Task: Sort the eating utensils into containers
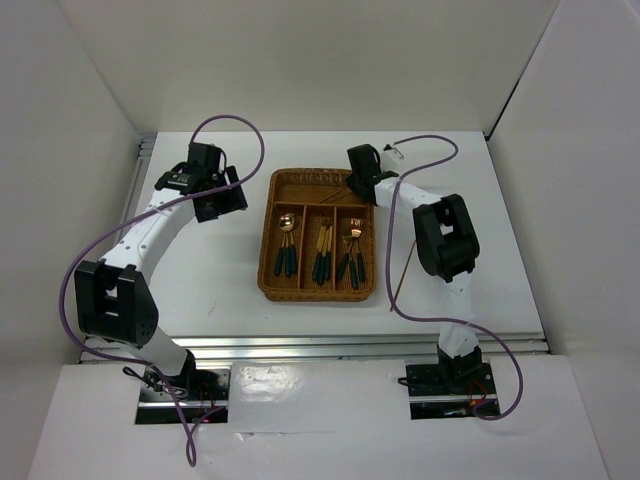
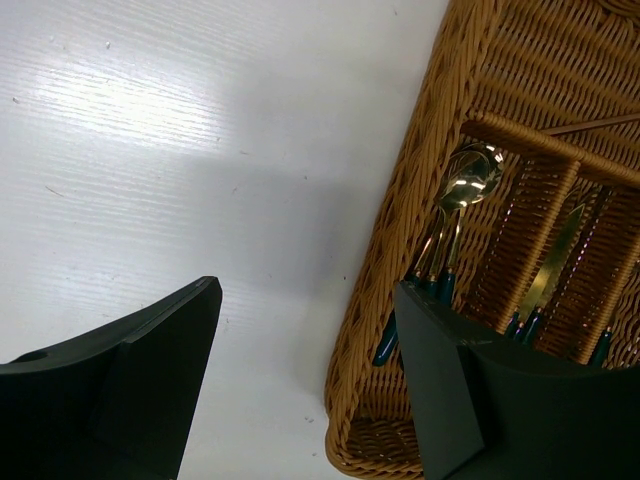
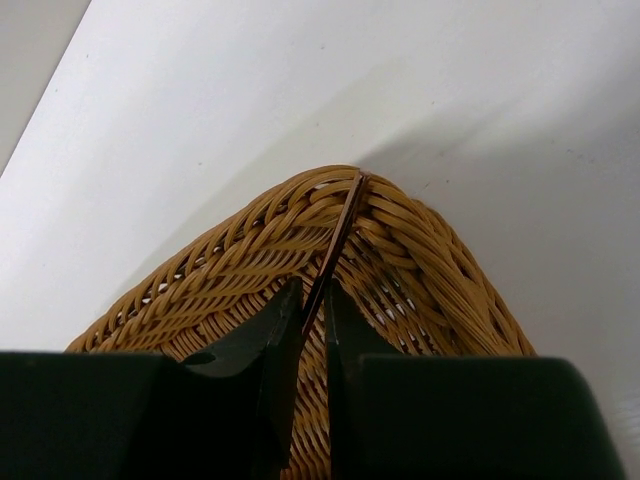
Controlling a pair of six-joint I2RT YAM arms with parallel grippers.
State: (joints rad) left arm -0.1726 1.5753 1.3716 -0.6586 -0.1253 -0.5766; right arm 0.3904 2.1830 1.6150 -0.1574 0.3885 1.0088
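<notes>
A: Sorting nearly over, is it?

B: Close, I'd judge. The right tool (image 3: 312,300) is pressed together on a chopstick (image 3: 340,225), which runs forward from its tips to the corner rim of the tray (image 3: 430,270) just ahead. On the near side of that tool the three long slots are filled: spoons (image 1: 286,245), knives (image 1: 323,250) and forks (image 1: 352,250), one kind each.

A: What's left?

B: That chopstick has to go down into the cross slot (image 1: 310,187) beside the tool. A second chopstick (image 1: 400,275) lies on the surface (image 1: 220,270), on the near side of that tool and outside the tray. I see nothing else loose.

A: And the left tool (image 2: 305,300)?

B: Spread wide, pinching nothing, hanging over bare surface with the tray wall just to its right.

A: Anything you can't make out?

B: Whether the held chopstick touches the rim or only crosses above it. The left wrist view shows a thin stick in the cross slot, and I can't tell if it's the held one or another. From above, the right tool hides part of that slot.
</notes>
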